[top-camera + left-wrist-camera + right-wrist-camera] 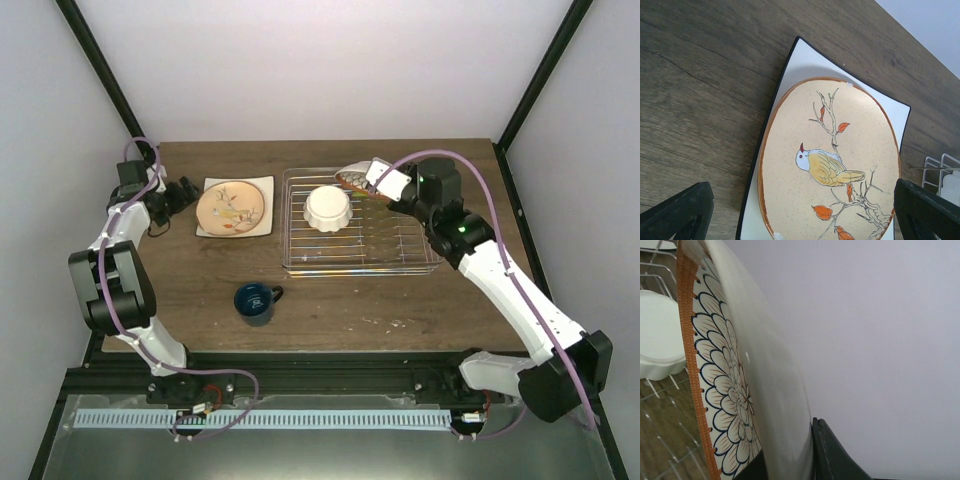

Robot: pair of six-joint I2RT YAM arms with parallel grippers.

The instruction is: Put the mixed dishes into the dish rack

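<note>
Orange-rimmed and petal-patterned, the petal plate (725, 390) is pinched on edge in the right claw (372, 180), one dark finger (832, 455) pressed flat to its pale back. It hangs tilted over the rack's (400, 240) far edge, just behind the bowl (328, 207), which sits inside the rack at its far left; whether the plate's rim touches the wires I cannot tell. The left claw (185, 195) is spread wide and holds nothing, hovering left of the rack beside the square plate (805, 60), which lies on the counter (400, 300) with the bird plate (830, 165) stacked on it. The mug (257, 302) stands on the counter in front of the rack's left corner. The likely trouble is the edge grip: with so little of the plate between the fingers, it could pivot or slip as it is lowered, and its rim could knock the bowl or miss a slot between wires. On the left, closing on the stack might lift both plates or drag the lower one. Only the top view gives the whole layout and the mug. The right wrist view shows the finger contact, the petals and how near the bowl is. The left wrist view best shows the bird, the square plate's dark edge and the spread fingers.
</note>
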